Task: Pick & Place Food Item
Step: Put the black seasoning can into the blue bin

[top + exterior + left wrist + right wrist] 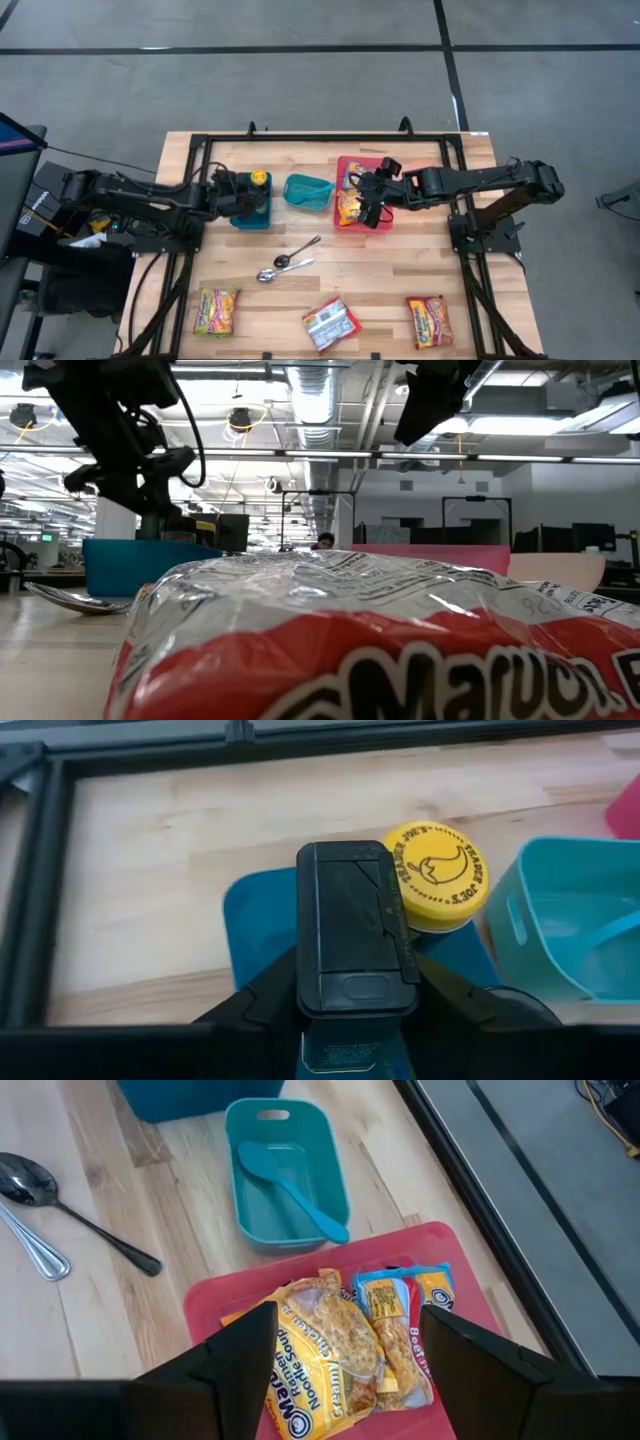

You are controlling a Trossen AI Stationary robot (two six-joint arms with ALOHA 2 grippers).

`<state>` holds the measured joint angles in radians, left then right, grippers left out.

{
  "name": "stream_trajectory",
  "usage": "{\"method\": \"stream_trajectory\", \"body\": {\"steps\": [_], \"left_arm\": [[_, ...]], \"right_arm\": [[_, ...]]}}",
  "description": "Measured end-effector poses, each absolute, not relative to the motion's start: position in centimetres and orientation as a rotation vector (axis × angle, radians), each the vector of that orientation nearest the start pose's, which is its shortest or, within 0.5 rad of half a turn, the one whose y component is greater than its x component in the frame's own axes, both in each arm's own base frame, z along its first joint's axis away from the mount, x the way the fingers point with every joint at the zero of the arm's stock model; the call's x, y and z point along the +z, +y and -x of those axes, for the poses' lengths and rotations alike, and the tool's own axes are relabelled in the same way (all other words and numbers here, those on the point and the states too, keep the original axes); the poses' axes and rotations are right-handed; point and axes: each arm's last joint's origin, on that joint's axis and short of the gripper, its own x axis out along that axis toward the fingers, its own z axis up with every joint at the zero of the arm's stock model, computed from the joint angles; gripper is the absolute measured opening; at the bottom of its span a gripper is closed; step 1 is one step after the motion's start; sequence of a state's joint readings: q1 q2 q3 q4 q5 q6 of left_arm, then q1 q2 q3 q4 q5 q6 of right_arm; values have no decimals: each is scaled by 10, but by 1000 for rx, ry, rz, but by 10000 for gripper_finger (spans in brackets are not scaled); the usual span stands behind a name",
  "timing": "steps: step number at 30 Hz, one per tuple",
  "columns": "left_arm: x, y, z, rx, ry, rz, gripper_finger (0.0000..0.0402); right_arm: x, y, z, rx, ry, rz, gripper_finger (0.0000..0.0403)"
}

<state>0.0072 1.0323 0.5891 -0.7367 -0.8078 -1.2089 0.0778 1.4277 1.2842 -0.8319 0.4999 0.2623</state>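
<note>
A blue bin (250, 213) stands at the table's middle left, and a jar with a yellow lid (437, 875) sits in it. My left gripper (243, 197) hangs over this bin, shut on a container with a black rectangular lid (352, 925), right beside the jar. A red bin (362, 222) at the middle right holds noodle packs (335, 1345). My right gripper (345, 1370) hovers open above them, touching nothing. Between the two bins stands a teal bin (308, 192) with a teal spoon (295, 1195) in it. My left gripper pinches the container between its two fingers (265, 1005), one on either side just under the black lid (352, 990). The fingers slant down from the table's left. The lid faces up, over the blue bin; whether the container's base rests in the bin is hidden.
Two metal spoons (288, 263) lie on the wood near the table's middle. Three food packets lie along the near edge: left (217, 310), middle (330, 323) and right (428, 320). A black frame (330, 137) borders the far side.
</note>
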Motion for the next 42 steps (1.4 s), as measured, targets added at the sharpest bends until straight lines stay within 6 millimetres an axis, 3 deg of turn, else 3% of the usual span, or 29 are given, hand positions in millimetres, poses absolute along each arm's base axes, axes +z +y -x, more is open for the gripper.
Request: {"method": "stream_trajectory", "body": {"steps": [8, 31, 37, 42], "left_arm": [[182, 22, -163, 1230, 512, 556, 123], [171, 27, -173, 1266, 529, 547, 123], [171, 27, -173, 1260, 533, 555, 139], [171, 27, -173, 1257, 536, 558, 127]], "right_arm": [[312, 9, -286, -506, 877, 40, 240], [312, 9, -286, -507, 876, 40, 240], [312, 9, -286, -507, 876, 40, 240], [312, 9, -286, -507, 876, 40, 240]]}}
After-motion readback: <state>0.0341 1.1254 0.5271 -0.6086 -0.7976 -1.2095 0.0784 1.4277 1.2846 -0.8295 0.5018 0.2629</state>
